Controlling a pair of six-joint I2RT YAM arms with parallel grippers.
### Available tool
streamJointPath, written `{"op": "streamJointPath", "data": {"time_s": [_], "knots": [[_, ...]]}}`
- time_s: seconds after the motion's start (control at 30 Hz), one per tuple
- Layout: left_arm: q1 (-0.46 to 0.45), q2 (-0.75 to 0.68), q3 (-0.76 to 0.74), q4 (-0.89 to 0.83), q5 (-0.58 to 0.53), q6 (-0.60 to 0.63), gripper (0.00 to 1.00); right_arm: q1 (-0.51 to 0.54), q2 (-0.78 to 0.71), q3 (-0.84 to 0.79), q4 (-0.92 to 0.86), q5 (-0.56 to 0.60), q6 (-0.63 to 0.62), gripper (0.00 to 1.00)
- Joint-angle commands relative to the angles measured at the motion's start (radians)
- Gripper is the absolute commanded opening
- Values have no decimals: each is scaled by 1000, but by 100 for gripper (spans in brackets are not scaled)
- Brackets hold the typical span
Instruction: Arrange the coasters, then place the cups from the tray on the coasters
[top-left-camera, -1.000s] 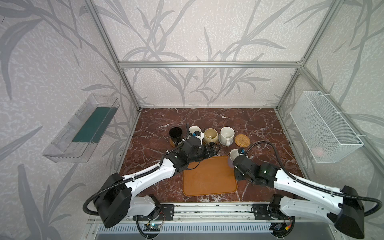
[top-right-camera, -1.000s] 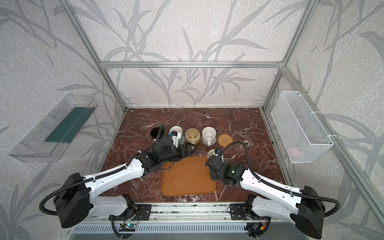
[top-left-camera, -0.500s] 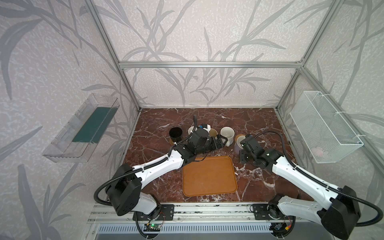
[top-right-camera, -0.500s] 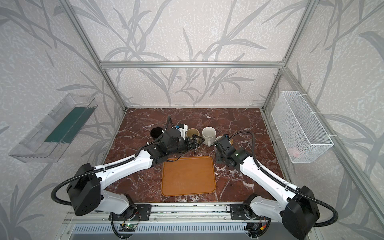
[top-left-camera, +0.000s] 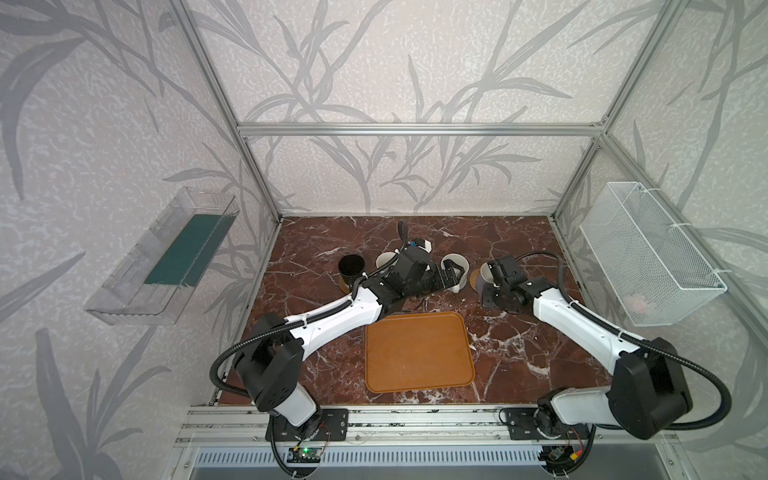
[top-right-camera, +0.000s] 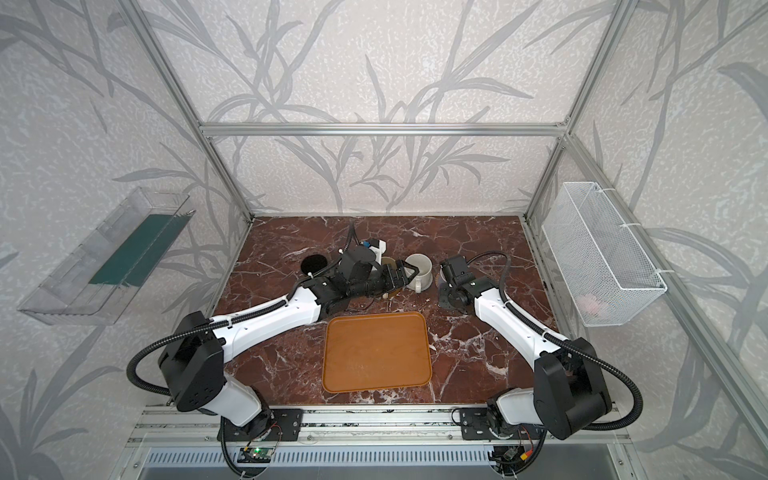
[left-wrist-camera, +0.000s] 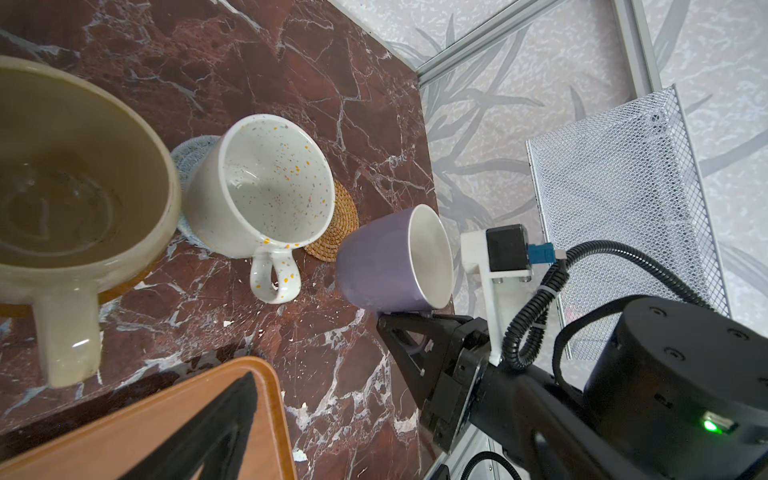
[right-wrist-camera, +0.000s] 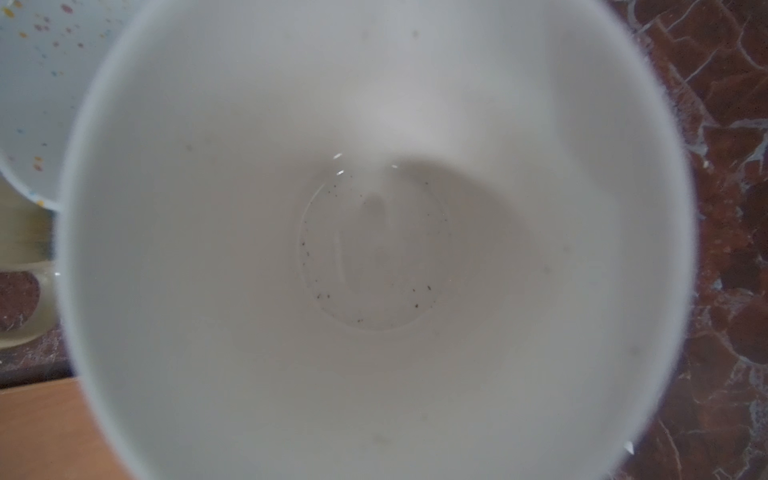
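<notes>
The right hand (left-wrist-camera: 405, 323) is clamped tight on the handle of the lavender cup (left-wrist-camera: 374, 266). The cup hangs tilted, its base at the edge of the tan rattan coaster (left-wrist-camera: 345, 224) just beyond the fingertips. The left hand (top-left-camera: 451, 277) is spread wide and empty, just beside the speckled white cup (left-wrist-camera: 257, 191), with the tray (top-left-camera: 417, 353) back toward the arms' bases.
</notes>
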Motion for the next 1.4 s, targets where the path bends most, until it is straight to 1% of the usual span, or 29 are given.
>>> {"op": "streamJointPath", "data": {"time_s": [0.0, 0.27, 0.53, 0.7, 0.83, 1.1, 1.2, 1.37], "knots": [[-2, 23, 51, -12, -16, 19, 98, -23, 34, 60, 90, 1, -51, 0], [4, 81, 109, -17, 2, 19, 99, -72, 153, 141, 80, -9, -111, 0], [4, 108, 123, -22, -6, 18, 99, -91, 225, 164, 123, -15, -144, 0], [3, 109, 126, -28, -22, 25, 99, -94, 240, 161, 142, -15, -164, 0], [1, 119, 121, -16, -10, 13, 99, -95, 250, 169, 137, 4, -174, 0], [-2, 132, 125, -11, -6, 15, 99, -99, 277, 160, 157, -1, -175, 0], [-4, 130, 120, -11, -8, 18, 99, -100, 278, 137, 180, 20, -174, 0], [-3, 129, 110, -4, -6, 18, 99, -104, 298, 127, 173, 12, -164, 0]]}}
